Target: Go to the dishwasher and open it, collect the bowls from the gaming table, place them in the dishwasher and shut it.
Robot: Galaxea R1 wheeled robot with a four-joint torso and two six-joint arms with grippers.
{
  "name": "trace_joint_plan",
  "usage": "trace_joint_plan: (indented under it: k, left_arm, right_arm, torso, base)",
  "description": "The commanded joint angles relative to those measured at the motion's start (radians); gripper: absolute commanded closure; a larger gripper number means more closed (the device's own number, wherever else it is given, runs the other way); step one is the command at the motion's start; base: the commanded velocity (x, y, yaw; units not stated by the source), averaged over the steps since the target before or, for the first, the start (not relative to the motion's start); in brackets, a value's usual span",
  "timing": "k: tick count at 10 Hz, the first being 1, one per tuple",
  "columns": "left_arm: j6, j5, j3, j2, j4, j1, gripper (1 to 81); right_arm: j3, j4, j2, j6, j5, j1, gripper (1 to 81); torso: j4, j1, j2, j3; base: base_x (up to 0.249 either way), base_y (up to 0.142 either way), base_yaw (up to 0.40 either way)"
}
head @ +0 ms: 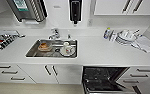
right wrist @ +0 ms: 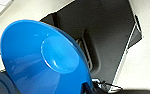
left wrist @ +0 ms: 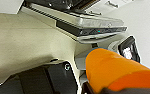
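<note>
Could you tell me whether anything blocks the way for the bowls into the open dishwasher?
Nothing visible does. The dishwasher stands open below the counter, its dark inside exposed. The orange bowl and blue bowl show close at the wrists.

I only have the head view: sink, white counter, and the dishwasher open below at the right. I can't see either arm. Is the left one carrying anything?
Observer: Yes. The left wrist view has a round orange bowl up close at the camera.
Operator: And the right side?
Observer: The right wrist view has a round glossy blue bowl just as close, its hollow inside toward the camera.
Operator: What lies behind that blue bowl?
Observer: A dark rectangular panel on a pale floor, part of the robot's own base.
Operator: Are the jaws closed on the bowls?
Observer: I cannot tell; the bowls hide them in both wrist views.
</note>
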Motion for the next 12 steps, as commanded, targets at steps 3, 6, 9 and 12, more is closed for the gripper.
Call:
trace_joint_plan:
  k: [3, 6, 9, 12]
  left_arm:
    - [-0.209, 0.357, 0.13, 0.21, -0.008, -0.44, 81.1]
    - [-0.273, 0.397, 0.017, 0.389, -0.013, -0.537, 81.1]
    - [-0.287, 0.395, -0.093, 0.521, -0.013, -0.575, 81.1]
    - [-0.287, 0.401, -0.233, 0.637, -0.011, -0.592, 81.1]
  right_arm:
    - [0.039, -0.021, -0.027, -0.002, -0.053, 0.013, 81.1]
    - [0.039, -0.021, -0.024, -0.002, -0.053, 0.014, 81.1]
    - [0.045, -0.021, -0.024, -0.002, -0.053, 0.019, 81.1]
    - [0.049, -0.021, -0.026, -0.002, -0.051, 0.02, 81.1]
  torso:
    - [0.0, 0.001, 0.001, -0.023]
    - [0.0, 0.001, 0.001, -0.024]
    - [0.0, 0.001, 0.002, -0.025]
    - [0.0, 0.002, 0.002, -0.026]
  base:
    - [0.0, 0.0, 0.0]
    - [0.0, 0.0, 0.0]
    - [0.0, 0.0, 0.0]
    - [0.0, 0.0, 0.0]
